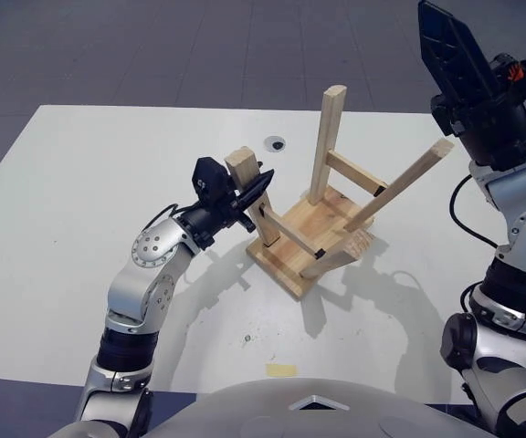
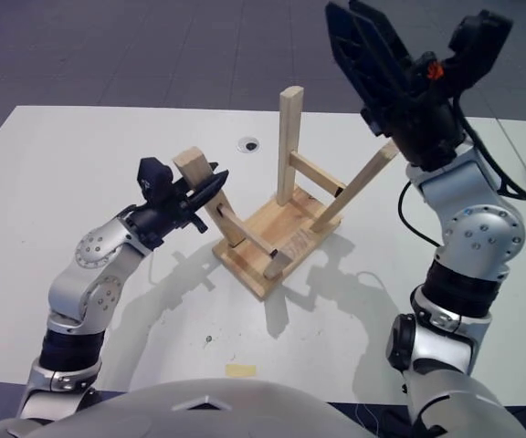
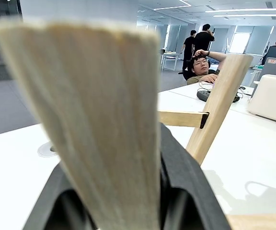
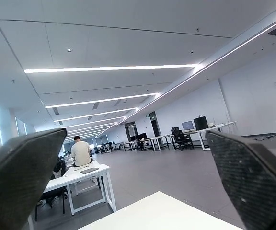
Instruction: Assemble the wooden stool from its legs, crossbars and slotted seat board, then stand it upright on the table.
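Note:
The wooden stool lies upside down, its slotted seat board (image 1: 292, 266) flat on the white table (image 1: 62, 210). Its legs point up: one tall and upright (image 1: 329, 137), one slanting right (image 1: 400, 187), joined by a crossbar (image 1: 354, 173). My left gripper (image 1: 256, 190) is shut on the near-left leg (image 1: 243, 166) just below its top end. In the left wrist view that leg (image 3: 104, 120) stands between the dark fingers (image 3: 186, 177). My right gripper (image 2: 365, 41) is raised high over the stool's right side, open, holding nothing.
A round grommet hole (image 1: 275, 143) sits in the table behind the stool. A strip of yellow tape (image 1: 281, 370) lies near the front edge. Bare table stretches to the left and front of the stool.

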### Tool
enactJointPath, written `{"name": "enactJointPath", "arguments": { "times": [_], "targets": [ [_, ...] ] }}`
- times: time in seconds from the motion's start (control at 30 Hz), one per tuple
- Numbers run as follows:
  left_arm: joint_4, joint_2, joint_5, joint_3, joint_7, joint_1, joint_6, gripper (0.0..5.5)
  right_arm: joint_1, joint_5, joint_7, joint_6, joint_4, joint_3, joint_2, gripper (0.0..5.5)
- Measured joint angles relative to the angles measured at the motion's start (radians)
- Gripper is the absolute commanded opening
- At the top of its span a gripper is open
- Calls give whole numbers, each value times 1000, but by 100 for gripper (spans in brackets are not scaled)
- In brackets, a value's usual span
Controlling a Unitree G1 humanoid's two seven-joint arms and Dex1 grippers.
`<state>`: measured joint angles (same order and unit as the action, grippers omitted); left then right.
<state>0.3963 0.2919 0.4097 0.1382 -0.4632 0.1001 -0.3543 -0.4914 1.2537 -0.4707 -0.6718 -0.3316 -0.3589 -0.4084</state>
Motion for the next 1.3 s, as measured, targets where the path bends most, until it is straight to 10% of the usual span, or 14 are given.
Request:
{"name": "enactJointPath", "arguments": {
  "times": [0.4,0.8,1.07,1.3],
  "targets": [
    [-19,-25,102,-136,109,92,-151,258,24,-17,92,45,-32,16,31,540],
    [-60,-30,524,-422,310,640,-299,456,60,-12,110,58,-45,47,62,540],
    [-97,83,206,-42,102,411,-222,537,85,-34,120,64,-82,109,82,540],
    [-87,38,153,-25,95,370,-200,537,130,-18,103,47,-143,157,81,540]
  ]
}}
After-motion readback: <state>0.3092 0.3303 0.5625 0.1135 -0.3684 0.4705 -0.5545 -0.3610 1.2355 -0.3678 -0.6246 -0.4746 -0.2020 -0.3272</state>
